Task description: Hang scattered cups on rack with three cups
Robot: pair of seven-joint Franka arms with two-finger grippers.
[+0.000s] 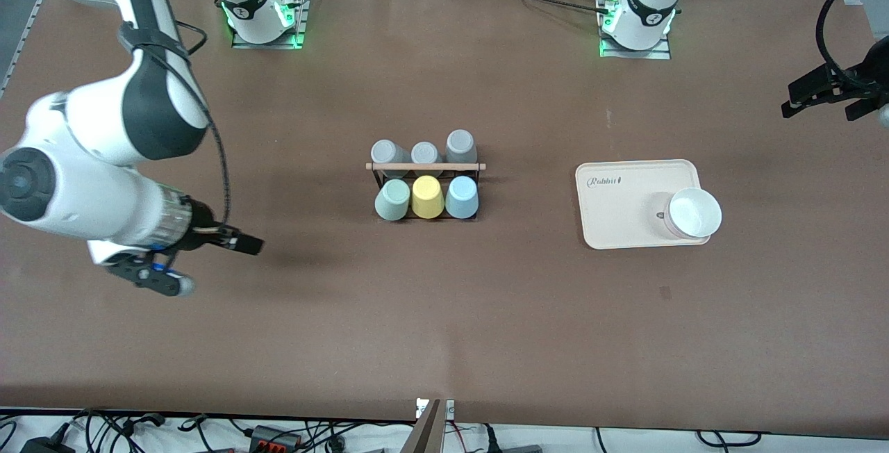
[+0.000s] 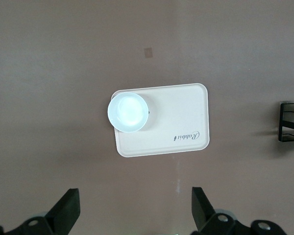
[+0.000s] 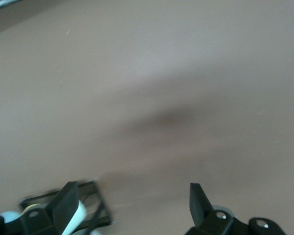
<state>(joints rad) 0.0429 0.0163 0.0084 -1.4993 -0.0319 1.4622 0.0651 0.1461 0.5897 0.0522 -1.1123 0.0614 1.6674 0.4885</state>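
The black wire rack [image 1: 425, 169] with its wooden bar stands mid-table. On its side nearer the front camera sit, upside down, the mint green cup [image 1: 392, 200], a yellow cup [image 1: 427, 196] and the light blue cup [image 1: 462, 197]. Three grey cups [image 1: 425, 153] sit on its other side. My right gripper [image 1: 219, 265] is open and empty over bare table toward the right arm's end. In the right wrist view [image 3: 132, 203] the rack [image 3: 95, 205] shows beside one finger. My left gripper [image 1: 816, 109] is open and empty, high over the left arm's end; its wrist view [image 2: 134, 205] shows the rack's edge [image 2: 289, 128].
A cream tray [image 1: 625, 224] lies toward the left arm's end with a white bowl [image 1: 694, 212] on its corner; both show in the left wrist view, tray [image 2: 181, 117] and bowl [image 2: 128, 111]. Cables lie along the table's front edge.
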